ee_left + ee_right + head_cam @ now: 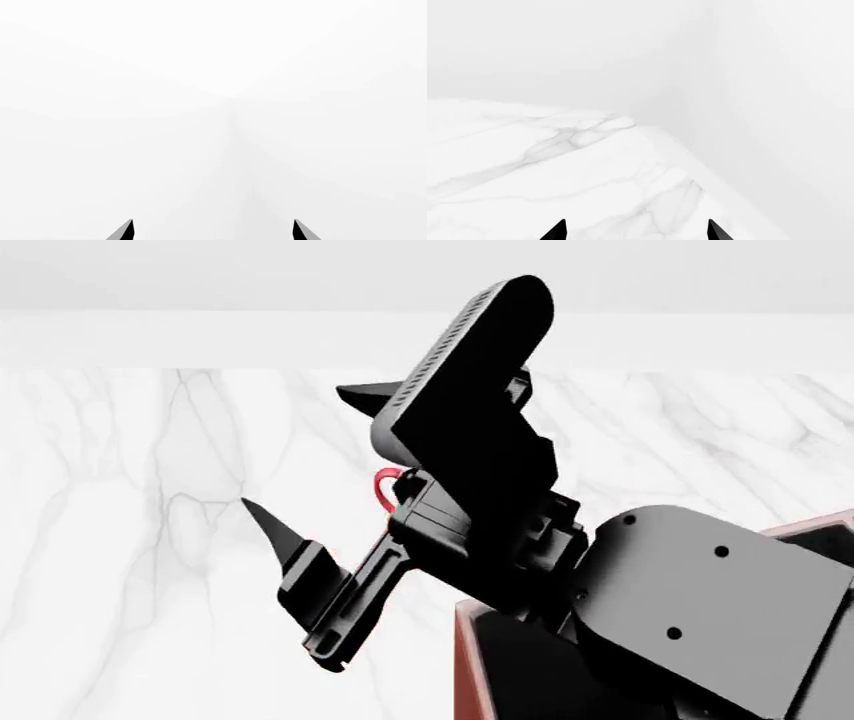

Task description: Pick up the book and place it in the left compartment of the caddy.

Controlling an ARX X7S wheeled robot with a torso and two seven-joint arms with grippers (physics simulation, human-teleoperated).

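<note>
our left pincer (212, 229) and right pincer (635, 230) both gape wide with nothing in them, the book isn't in any view, just the caddy (463, 670) corner below one pincer, so we'd back off and spot the book first

A big black gripper (314, 465) and its arm are rearing up in front of the head camera, blocking most of the middle. Its jaws are standing wide apart. Behind it the marble table (120, 540) is lying bare on the robot's left. The reddish caddy (470, 670) is sitting low beneath the arm. A red loop (387, 483) is peeking past the arm.
</note>
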